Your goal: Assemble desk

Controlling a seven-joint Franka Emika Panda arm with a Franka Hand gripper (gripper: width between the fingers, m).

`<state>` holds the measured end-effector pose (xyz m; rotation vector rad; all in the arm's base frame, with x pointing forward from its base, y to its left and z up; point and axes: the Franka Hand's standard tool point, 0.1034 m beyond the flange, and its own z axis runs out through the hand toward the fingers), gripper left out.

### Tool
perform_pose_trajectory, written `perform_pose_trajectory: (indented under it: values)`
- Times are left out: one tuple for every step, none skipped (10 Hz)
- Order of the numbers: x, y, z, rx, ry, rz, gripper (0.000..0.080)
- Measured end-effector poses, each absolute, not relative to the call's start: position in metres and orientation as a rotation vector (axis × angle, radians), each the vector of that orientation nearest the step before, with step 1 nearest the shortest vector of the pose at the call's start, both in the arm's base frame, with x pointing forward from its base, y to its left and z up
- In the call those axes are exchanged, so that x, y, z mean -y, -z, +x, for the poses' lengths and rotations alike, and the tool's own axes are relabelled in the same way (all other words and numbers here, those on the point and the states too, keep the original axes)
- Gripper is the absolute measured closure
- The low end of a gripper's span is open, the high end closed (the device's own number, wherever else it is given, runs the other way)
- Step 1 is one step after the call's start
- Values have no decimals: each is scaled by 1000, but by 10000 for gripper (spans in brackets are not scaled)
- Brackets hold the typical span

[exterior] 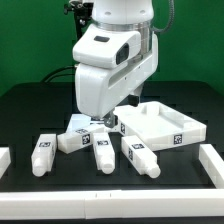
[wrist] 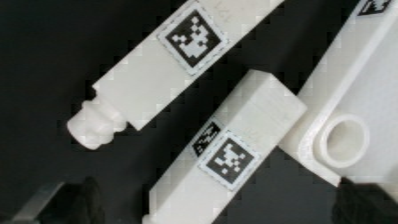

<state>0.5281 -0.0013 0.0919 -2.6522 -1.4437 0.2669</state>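
Note:
The white desk top (exterior: 160,122) lies on the black table on the exterior view's right. One of its round corner sockets (wrist: 338,140) shows in the wrist view. Four white tagged legs lie in a row in front: (exterior: 43,152), (exterior: 78,140), (exterior: 103,155), (exterior: 140,158). My gripper (exterior: 110,121) hangs low by the top's near corner. In the wrist view my gripper (wrist: 214,205) is open, with its dark fingers (wrist: 63,205) wide apart on either side of a leg (wrist: 222,160), not touching it. A second leg (wrist: 169,65) with a round peg end lies beside it.
The marker board (exterior: 85,122) lies flat behind the legs, partly under the gripper housing. Low white rails sit at the table's edge on the exterior view's left (exterior: 5,158) and right (exterior: 212,165). A green wall stands behind.

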Motion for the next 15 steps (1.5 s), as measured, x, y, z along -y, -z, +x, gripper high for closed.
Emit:
perform_pose_trajectory:
  values:
    - [2, -92, 527, 1449, -274, -2643, 150]
    - [2, -92, 527, 1449, -276, -2642, 150]
    - [2, -92, 527, 1449, -278, -2641, 150]
    - [2, -91, 527, 1449, -278, -2641, 150]
    - [2, -91, 526, 1449, -279, -2641, 150]
    - [2, -91, 526, 1449, -279, -2641, 150]
    - [2, -91, 526, 1449, -279, -2641, 150]
    - [2, -91, 526, 1449, -279, -2641, 150]
    - [2, -91, 526, 1449, -279, -2641, 150]
    - [0, -93, 527, 1443, -278, -2649, 150]
    - [-8, -104, 534, 1436, -257, -2670, 150]
    - [-10, -104, 535, 1421, -229, -2690, 150]
    - [-13, -98, 539, 1406, -151, -2736, 150]
    - [-17, -94, 545, 1400, -57, -2776, 150]
    - [-13, -92, 546, 1426, -25, -2772, 150]
